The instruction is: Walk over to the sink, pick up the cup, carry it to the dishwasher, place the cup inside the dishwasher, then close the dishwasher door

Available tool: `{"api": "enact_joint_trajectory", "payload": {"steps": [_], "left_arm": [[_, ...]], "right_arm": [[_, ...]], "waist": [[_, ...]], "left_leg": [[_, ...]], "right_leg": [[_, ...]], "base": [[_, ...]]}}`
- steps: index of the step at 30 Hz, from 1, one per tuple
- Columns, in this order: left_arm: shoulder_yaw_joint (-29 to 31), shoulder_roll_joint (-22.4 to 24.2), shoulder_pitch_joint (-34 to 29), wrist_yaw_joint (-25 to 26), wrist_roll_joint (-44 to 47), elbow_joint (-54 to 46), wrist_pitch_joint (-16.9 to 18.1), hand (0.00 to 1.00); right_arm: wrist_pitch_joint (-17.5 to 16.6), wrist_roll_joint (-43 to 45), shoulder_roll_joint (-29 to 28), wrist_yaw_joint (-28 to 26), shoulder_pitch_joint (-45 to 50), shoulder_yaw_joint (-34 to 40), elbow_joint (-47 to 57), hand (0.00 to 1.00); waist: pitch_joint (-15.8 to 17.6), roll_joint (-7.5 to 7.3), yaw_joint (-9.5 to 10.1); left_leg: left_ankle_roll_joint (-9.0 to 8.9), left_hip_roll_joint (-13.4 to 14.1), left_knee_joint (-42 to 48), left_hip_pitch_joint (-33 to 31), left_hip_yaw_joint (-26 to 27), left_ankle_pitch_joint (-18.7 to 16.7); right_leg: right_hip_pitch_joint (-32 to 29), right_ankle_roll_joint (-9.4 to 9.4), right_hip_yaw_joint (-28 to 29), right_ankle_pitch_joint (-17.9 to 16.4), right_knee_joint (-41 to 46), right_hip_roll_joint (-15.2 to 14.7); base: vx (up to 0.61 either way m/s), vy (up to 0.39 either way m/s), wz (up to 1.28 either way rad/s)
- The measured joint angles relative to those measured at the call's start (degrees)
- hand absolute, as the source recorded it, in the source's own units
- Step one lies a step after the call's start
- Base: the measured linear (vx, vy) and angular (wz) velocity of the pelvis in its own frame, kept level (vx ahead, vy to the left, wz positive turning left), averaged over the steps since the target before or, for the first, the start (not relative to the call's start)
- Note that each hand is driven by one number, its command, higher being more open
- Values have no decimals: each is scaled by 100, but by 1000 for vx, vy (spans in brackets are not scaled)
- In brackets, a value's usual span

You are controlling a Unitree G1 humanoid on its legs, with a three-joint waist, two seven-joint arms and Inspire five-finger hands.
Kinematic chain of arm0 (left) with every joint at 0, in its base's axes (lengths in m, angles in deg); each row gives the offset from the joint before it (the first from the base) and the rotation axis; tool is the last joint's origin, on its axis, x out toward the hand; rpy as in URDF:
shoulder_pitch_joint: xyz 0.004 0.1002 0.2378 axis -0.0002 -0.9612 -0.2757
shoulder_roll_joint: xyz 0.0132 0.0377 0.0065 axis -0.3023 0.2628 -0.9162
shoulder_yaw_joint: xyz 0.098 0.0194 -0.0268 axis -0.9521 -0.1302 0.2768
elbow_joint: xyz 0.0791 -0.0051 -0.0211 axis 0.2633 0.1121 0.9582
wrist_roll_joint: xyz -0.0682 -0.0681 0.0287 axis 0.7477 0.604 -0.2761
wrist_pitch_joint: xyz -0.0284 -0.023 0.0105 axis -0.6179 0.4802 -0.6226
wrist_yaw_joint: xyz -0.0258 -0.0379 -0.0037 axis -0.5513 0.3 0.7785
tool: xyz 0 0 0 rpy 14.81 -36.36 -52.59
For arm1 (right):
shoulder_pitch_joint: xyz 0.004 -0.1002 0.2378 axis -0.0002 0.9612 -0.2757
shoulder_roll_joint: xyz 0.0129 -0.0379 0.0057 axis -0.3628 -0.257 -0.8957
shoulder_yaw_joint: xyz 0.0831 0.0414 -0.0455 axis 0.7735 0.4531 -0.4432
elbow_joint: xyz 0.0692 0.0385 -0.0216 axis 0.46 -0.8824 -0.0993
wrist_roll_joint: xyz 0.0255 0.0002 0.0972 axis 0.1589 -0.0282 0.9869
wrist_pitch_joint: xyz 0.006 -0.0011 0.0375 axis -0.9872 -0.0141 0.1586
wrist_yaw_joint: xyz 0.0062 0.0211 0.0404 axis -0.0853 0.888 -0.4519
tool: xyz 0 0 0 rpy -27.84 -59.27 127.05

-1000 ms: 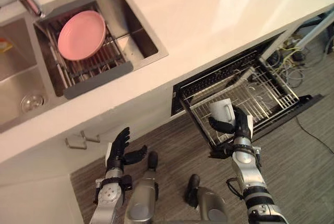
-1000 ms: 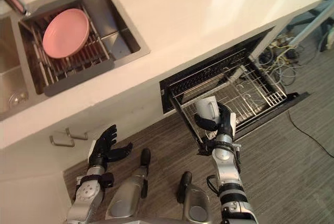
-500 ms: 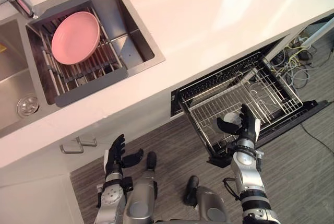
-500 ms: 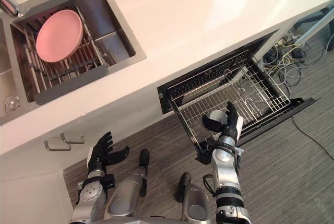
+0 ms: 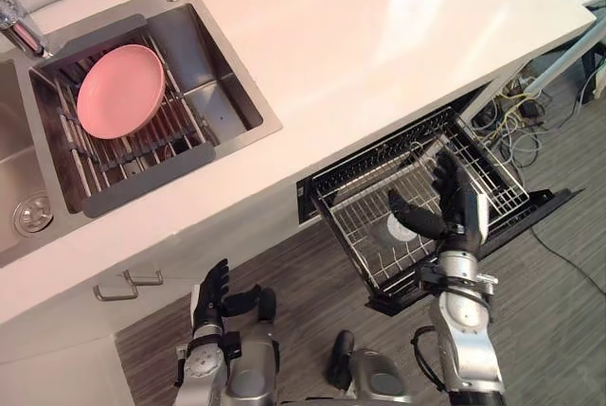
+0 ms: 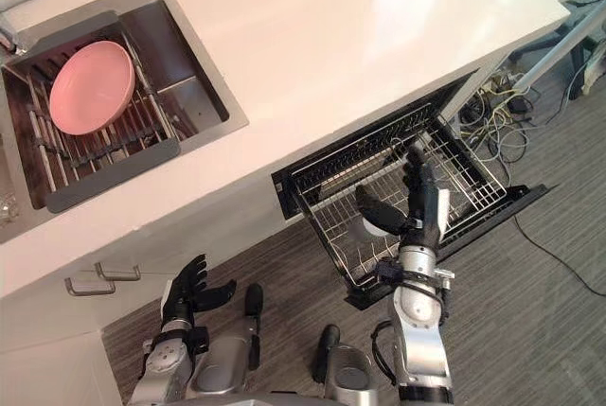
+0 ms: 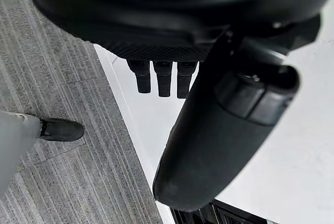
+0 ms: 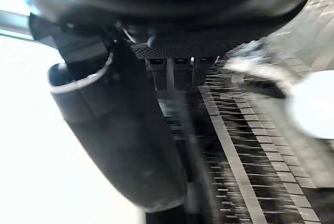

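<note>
Two steps left: pull right hand (image 5: 456, 209), spread and empty, clear of cup (image 5: 401, 228) in rack (image 5: 360, 212); swing door (image 5: 530, 215) shut.

No lettering, label, number or sign can be read on the counter (image 5: 379, 37); nor on the dishwasher rack (image 5: 367, 209).

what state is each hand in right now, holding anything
Left hand: open, fingers relaxed, holding nothing.
Right hand: open, fingers straight, holding nothing, above the cup that sits in the dishwasher rack.
</note>
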Motion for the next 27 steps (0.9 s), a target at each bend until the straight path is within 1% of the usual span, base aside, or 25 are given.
{"api": "enact_joint_trajectory", "payload": {"steps": [2,3,4,5,6,7,8,10,11,12,13,14,15,16,17,18,19,20,21,22,23,24,25,26,27], "left_arm": [[-1,4,29,-1,0,86,2,90],[-1,12,66,-3,0,189,6,90],[2,0,103,-2,2,339,7,90],[-3,5,107,-2,0,459,6,90],[-9,11,103,-3,0,508,6,90],[-9,11,100,-4,0,600,7,90],[-8,7,71,-4,0,677,7,90],[-8,8,23,-6,-2,698,7,90],[-8,9,-7,-20,-25,753,8,90],[-8,14,-9,-30,-85,812,10,90],[2,11,-46,-79,-99,844,4,90],[5,-4,-64,-109,-106,855,18,90],[10,-23,-76,-120,-106,918,16,90],[1,-84,-77,-145,-108,955,16,90],[-7,-141,-60,-153,-126,951,17,90],[-39,-188,-55,-154,-163,944,18,90],[-68,-299,-50,-168,-217,925,21,90],[-83,-320,-48,-177,-218,926,21,90],[-84,-342,-57,-177,-218,926,24,90],[-91,-352,-60,-177,-219,926,33,90],[-124,-382,-73,-176,-220,942,42,90],[-157,-460,-71,-186,-234,1087,37,90],[-163,-439,-79,-191,-234,1139,20,90],[-168,-428,-155,-201,-259,1116,25,90],[-160,-416,-290,-208,-336,1060,46,90]], "right_arm": [[-72,1,2,-27,20,29,182,90],[-90,0,24,-45,24,58,307,90],[-147,0,65,-58,14,79,373,90],[-159,-4,158,-62,15,88,482,90],[-175,-6,207,-71,15,103,534,90],[-184,-10,266,-95,-9,121,630,90],[-190,-11,279,-117,-35,127,740,90],[-222,-16,297,-139,-124,137,819,90],[-227,-18,353,-167,-180,131,819,90],[-227,-18,407,-191,-231,126,815,90],[-228,-44,555,-248,-407,68,774,90],[-241,-76,782,-268,-602,-13,659,90],[-247,-103,911,-281,-726,-81,530,90],[-243,-209,1110,-323,-932,-185,308,90],[-243,-294,1284,-376,-1084,-283,142,90],[-243,-306,1352,-424,-1115,-310,84,90],[-244,-401,1498,-499,-1155,-380,7,90],[-244,-462,1598,-534,-1188,-406,-35,90],[-252,-526,1973,-615,-1367,-488,-204,90],[-255,-532,2086,-630,-1422,-488,-246,90],[-258,-536,2237,-636,-1497,-486,-293,90],[-269,-537,2431,-636,-1561,-476,-371,90],[-274,-537,2487,-639,-1570,-479,-445,90],[-273,-544,2523,-662,-1597,-487,-515,90],[-274,-650,2569,-727,-1747,-502,-631,90]], "waist": [[-21,-5,-17],[-60,24,-75],[-140,16,-111],[-211,31,-143],[-246,35,-149],[-297,35,-135],[-392,38,-137],[-430,39,-138],[-514,18,-122],[-545,11,-119],[-550,-29,-125],[-566,0,-137],[-566,-7,-127],[-614,-31,-131],[-677,-24,-156],[-710,-48,-166],[-753,-114,-178],[-763,-131,-199],[-783,-113,-238],[-786,-113,-259],[-794,-127,-277],[-851,-193,-320],[-900,-146,-323],[-966,-125,-268],[-1001,-73,-162]], "left_leg": [[41,14,171,-106,216,-28],[298,106,362,-223,817,-247],[472,301,633,-272,1564,-550],[477,549,887,-307,2198,-628],[476,596,984,-319,2359,-665],[461,593,1110,-359,2405,-711],[484,552,1233,-440,2361,-795],[539,470,1395,-450,2272,-959],[558,377,1485,-464,2263,-1126],[579,315,1532,-459,2264,-1190],[656,204,1786,-405,2373,-1386],[689,244,2137,-335,2475,-1738],[725,161,2195,-315,2448,-1830],[808,28,2169,-224,2367,-1888],[895,-77,2145,-202,2152,-1905],[894,-144,2094,-190,2022,-1903],[961,-301,1951,-121,1736,-1813],[944,-357,1888,-79,1597,-1756],[920,-470,1741,11,1191,-1656],[901,-490,1713,12,1061,-1617],[867,-547,1725,-1,880,-1595],[826,-639,1877,-61,767,-1610],[806,-634,1895,-61,694,-1606],[784,-609,1852,-64,671,-1611],[753,-527,1817,-79,668,-1615]], "right_leg": [[71,1,-116,0,-31,-28],[140,2,-262,0,-70,-32],[200,13,-407,6,-97,-33],[263,18,-526,5,-109,-42],[284,31,-575,9,-113,-56],[320,90,-609,12,-117,-87],[336,153,-647,11,-138,-133],[457,231,-734,8,-150,-213],[489,347,-807,-69,-65,-336],[490,393,-841,-138,33,-430],[481,384,-907,-365,329,-684],[444,438,-881,-550,961,-883],[319,350,-782,-615,1453,-1074],[-36,129,-512,-488,2383,-1361],[-471,-233,-6,-383,3131,-1413],[-606,-162,291,-484,3228,-1329],[-752,-61,852,-675,3144,-1076],[-812,-27,1112,-739,3041,-950],[-1021,-1,1742,-804,2564,-523],[-1087,24,1917,-798,2351,-393],[-1151,130,2107,-692,1914,-252],[-1161,412,2216,-114,1431,-250],[-1105,408,2091,-111,1401,-259],[-1081,404,2056,-110,1308,-232],[-1014,346,2045,-71,1093,-144]], "base": [[-13,0,35],[-25,17,56],[1,29,68],[32,38,55],[47,80,38],[33,113,26],[34,121,21],[29,131,26],[24,144,28],[31,172,28],[60,199,26],[91,192,25],[98,199,31],[123,192,53],[152,207,70],[199,139,109],[173,60,106],[205,10,163],[164,-19,137],[202,-36,149],[177,-55,140],[195,-80,138],[168,-82,103],[187,-92,26],[205,-94,-2]]}}
